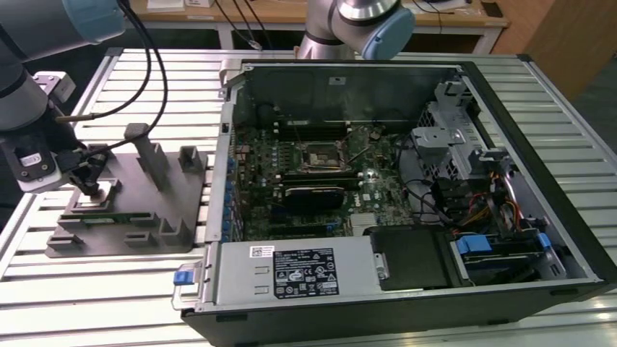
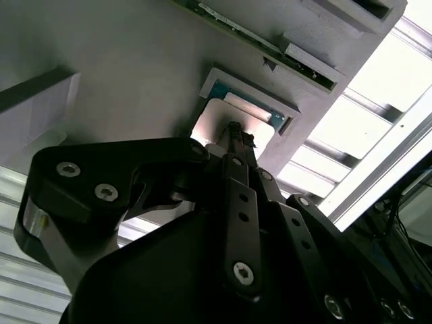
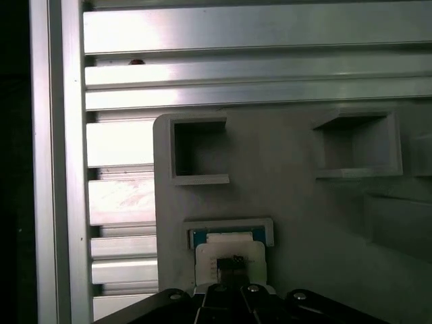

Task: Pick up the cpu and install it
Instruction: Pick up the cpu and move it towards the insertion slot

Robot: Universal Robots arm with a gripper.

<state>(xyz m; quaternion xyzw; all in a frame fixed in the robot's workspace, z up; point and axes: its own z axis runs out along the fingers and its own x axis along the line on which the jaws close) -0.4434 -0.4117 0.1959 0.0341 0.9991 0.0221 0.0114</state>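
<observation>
- The gripper (image 2: 234, 129): its jaws are seen pressed together with nothing pinched, the tip poised at the cpu's top face. Contact cannot be told.
- The cpu (image 2: 210, 120): it is seated flat in a framed recess (image 3: 229, 225) of the tray (image 2: 135, 81), well apart from the case (image 1: 386, 79).
- Risk at the recess: the chip could be tilted and jammed against the frame if lifted off-centre.
- Risk at the socket (image 1: 316, 154): contacts could be damaged if the chip is dropped or set down skewed.

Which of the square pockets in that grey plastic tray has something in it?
The pocket right at the gripper: it holds the shiny silver-grey square cpu. The two other pockets in the first wrist view sit empty.
</observation>
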